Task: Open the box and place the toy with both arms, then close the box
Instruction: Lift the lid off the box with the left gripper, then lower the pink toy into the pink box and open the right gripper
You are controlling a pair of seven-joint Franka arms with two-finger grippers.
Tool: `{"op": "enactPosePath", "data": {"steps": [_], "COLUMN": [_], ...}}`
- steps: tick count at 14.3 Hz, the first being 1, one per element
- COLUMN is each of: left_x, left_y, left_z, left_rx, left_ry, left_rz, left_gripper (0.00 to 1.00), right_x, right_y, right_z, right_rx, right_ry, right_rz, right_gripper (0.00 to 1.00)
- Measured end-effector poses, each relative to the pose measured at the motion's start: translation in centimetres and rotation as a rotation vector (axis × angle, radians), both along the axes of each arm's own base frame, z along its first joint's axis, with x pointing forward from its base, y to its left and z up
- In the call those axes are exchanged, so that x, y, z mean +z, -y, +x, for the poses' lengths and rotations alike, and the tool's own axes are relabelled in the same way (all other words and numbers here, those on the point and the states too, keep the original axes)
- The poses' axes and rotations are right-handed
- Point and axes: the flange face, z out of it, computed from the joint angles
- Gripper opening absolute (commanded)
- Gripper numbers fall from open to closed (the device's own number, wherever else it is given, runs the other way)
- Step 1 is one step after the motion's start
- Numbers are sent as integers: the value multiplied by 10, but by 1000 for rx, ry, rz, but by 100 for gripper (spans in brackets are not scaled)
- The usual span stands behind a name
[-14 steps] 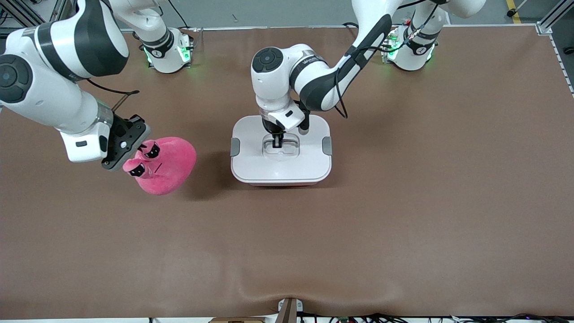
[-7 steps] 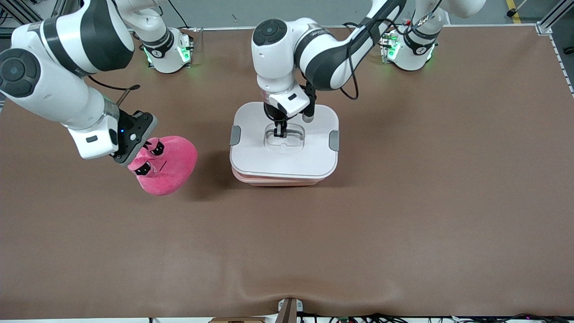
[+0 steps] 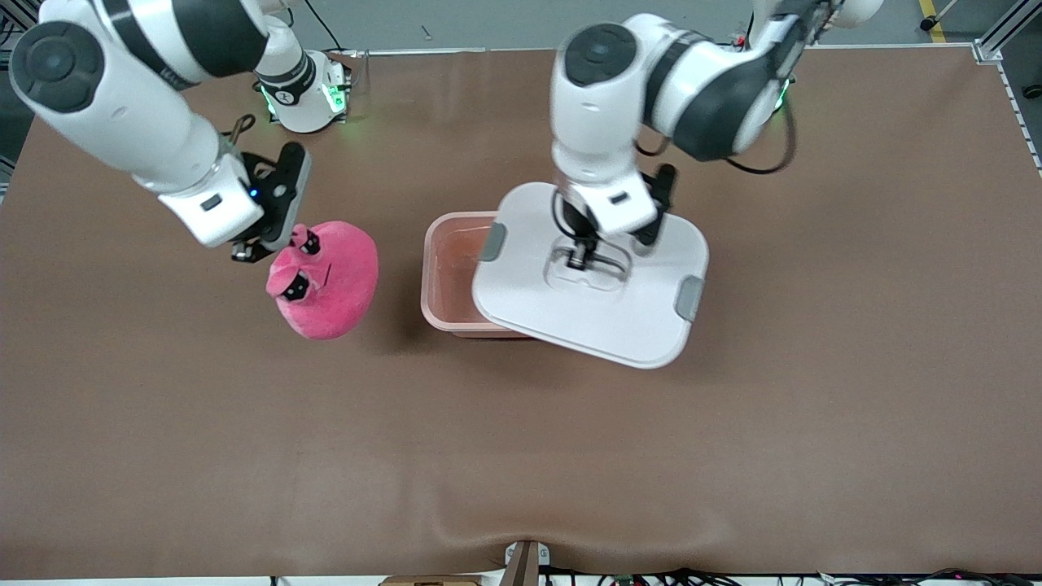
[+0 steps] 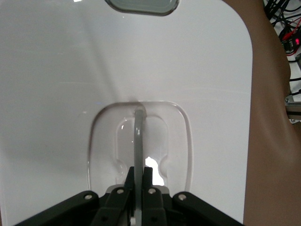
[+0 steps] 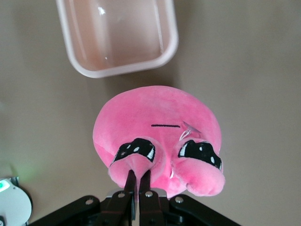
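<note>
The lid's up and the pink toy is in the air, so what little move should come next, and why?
Probably the right gripper should carry the toy sideways over the tub. Its jaws are shut on the toy's eye, holding it up beside the tub, not yet above it. The left gripper, shut on the handle, holds the lid over the tub's other half, so the half next to the toy is uncovered.

Bright, even light falls from overhead. The toy (image 3: 326, 281) and the pink tub (image 3: 452, 277) cast soft shadows on the brown table (image 3: 521, 439), darkest under the raised lid (image 3: 594, 301). Small glare spots show on the tub's wall in the right wrist view. The left arm (image 3: 651, 81) looks slightly blurred, perhaps from motion.
</note>
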Motion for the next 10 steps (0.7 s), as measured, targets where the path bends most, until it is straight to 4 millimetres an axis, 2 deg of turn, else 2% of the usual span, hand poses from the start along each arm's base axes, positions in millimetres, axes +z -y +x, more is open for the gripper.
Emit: {"op": "enactPosePath", "data": {"steps": [2, 4, 8, 10], "left_x": [2, 1, -1, -2], "left_y": [-38, -66, -107, -125], "left_z": [25, 42, 62, 69], "left_rx": [-44, -63, -120, -146], "left_ry": [-27, -52, -81, -110], "left_rz": [-13, -29, -38, -66], "left_gripper": [0, 0, 0, 0], "right_x": [5, 5, 5, 1], "right_y": [-34, -72, -132, -155], "right_z": [-18, -37, -66, -75], "right_rx": [69, 142, 274, 327], "right_ry": [8, 8, 83, 129], "right_rz": [3, 2, -25, -43], "right_gripper": [0, 0, 0, 0]}}
